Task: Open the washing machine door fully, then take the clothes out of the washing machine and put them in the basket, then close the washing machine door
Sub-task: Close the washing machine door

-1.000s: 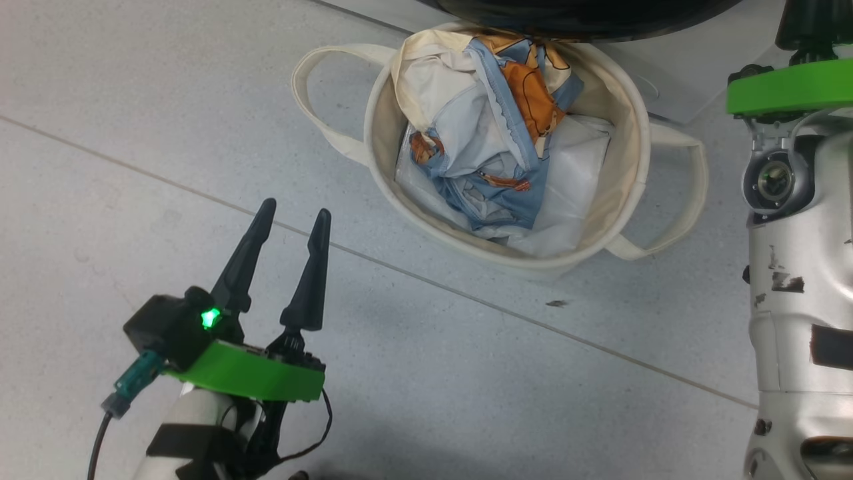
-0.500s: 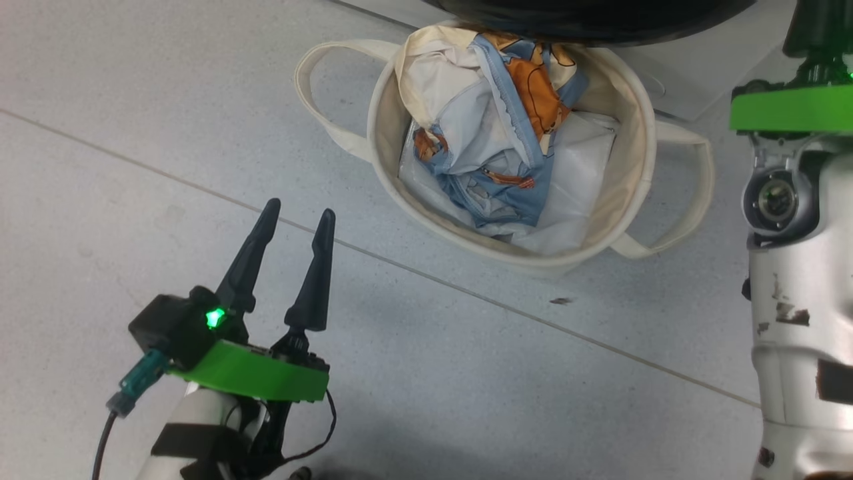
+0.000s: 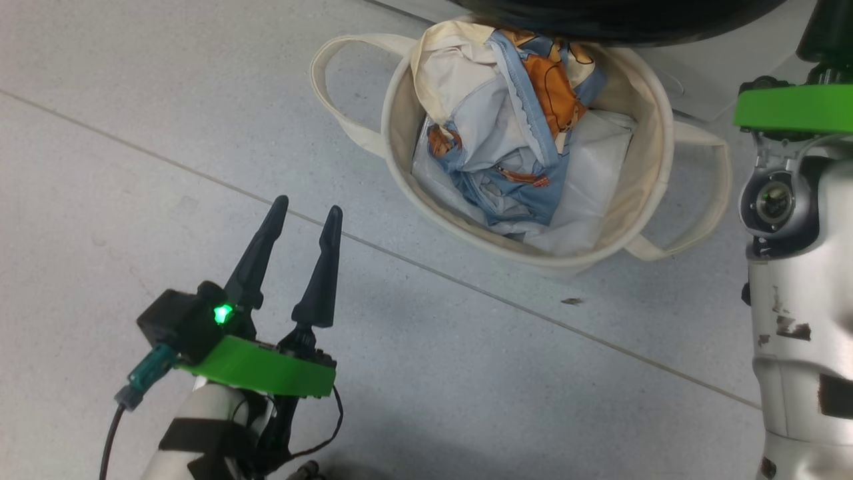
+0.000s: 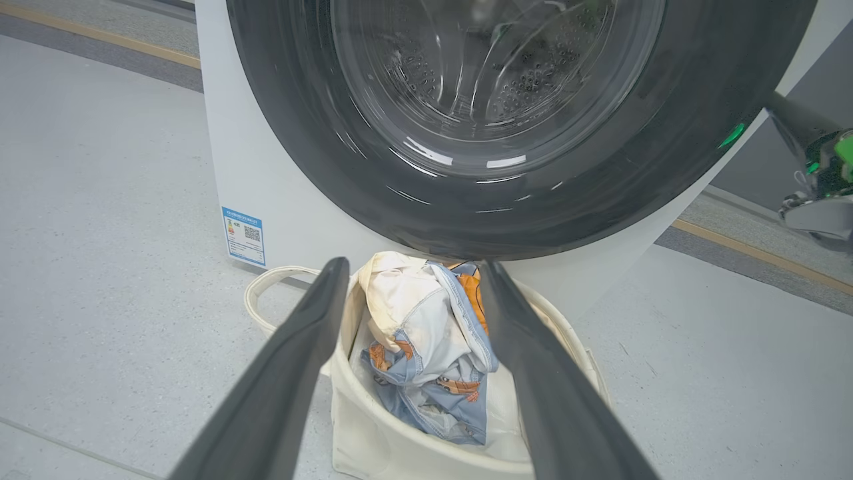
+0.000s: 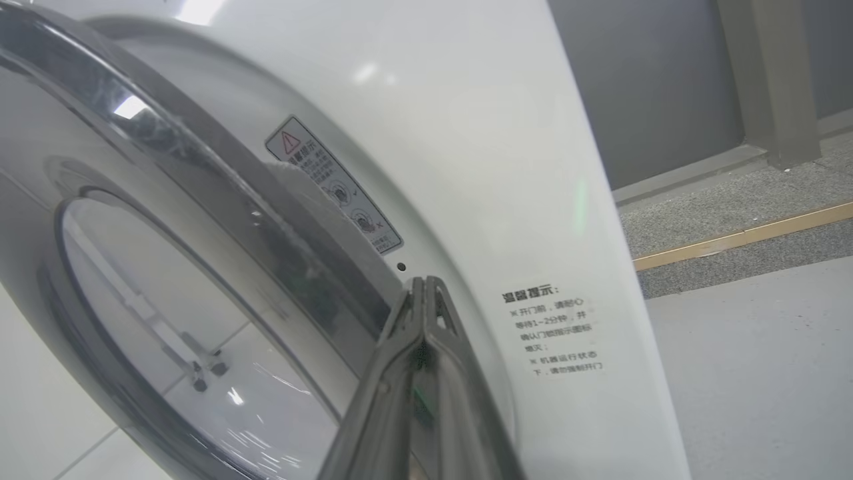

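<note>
The clothes (image 3: 506, 133), light blue and white with orange-brown prints, lie bunched in the cream basket (image 3: 656, 153) on the floor. The basket (image 4: 373, 440) stands right under the washing machine door (image 4: 666, 133), whose black rim sits close against the white washing machine (image 4: 266, 167). I cannot tell whether the door is latched. My left gripper (image 3: 308, 207) hovers open and empty over the floor, left of the basket. In the right wrist view my right gripper (image 5: 424, 283) is shut on nothing, its tips at the door's (image 5: 166, 300) outer edge on the machine front (image 5: 506, 167).
Grey tiled floor (image 3: 466, 373) spreads around the basket. My pale right forearm (image 3: 793, 300) rises along the right edge of the head view. A small blue label (image 4: 243, 235) marks the machine's lower front. A dark strip with a yellow line (image 5: 740, 237) runs beside the machine.
The head picture has shifted slightly as the camera moved. The basket, the clothes and both grippers keep their states; nothing was taken hold of or let go.
</note>
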